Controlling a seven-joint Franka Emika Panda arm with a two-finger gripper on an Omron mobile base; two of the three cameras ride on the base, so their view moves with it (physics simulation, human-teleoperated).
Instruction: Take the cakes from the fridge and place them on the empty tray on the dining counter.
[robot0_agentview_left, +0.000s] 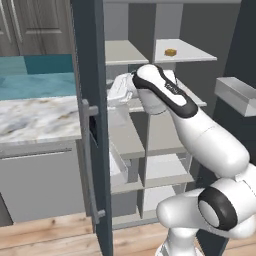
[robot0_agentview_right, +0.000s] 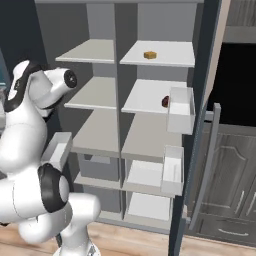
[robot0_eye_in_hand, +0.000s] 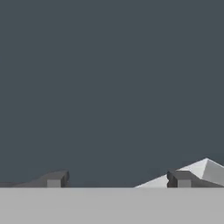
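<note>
The fridge (robot0_agentview_right: 102, 117) stands open, its slate door (robot0_agentview_left: 90, 75) edge-on in the left base view. A yellow-orange squarish cake (robot0_agentview_left: 171, 51) (robot0_agentview_right: 150, 55) sits on the top right shelf. One shelf lower, a dark red-brown round cake (robot0_agentview_right: 165, 102) peeks out beside a door bin. My hand (robot0_agentview_left: 119, 91) is at the level of that second shelf, close to the left door. In the hand view my gripper (robot0_eye_in_hand: 118, 180) is open, nothing between its fingertips (robot0_eye_in_hand: 54, 179), facing a plain dark slate surface close by. The tray and the dining counter are out of view.
A marbled counter (robot0_agentview_left: 35, 117) with teal backsplash lies left of the fridge door. White bins (robot0_agentview_right: 180, 110) (robot0_agentview_right: 172, 170) hang on the right door, and another bin (robot0_agentview_left: 240, 92) juts out at the right. Grey wood-grain cabinets (robot0_agentview_right: 230, 200) stand beyond that door.
</note>
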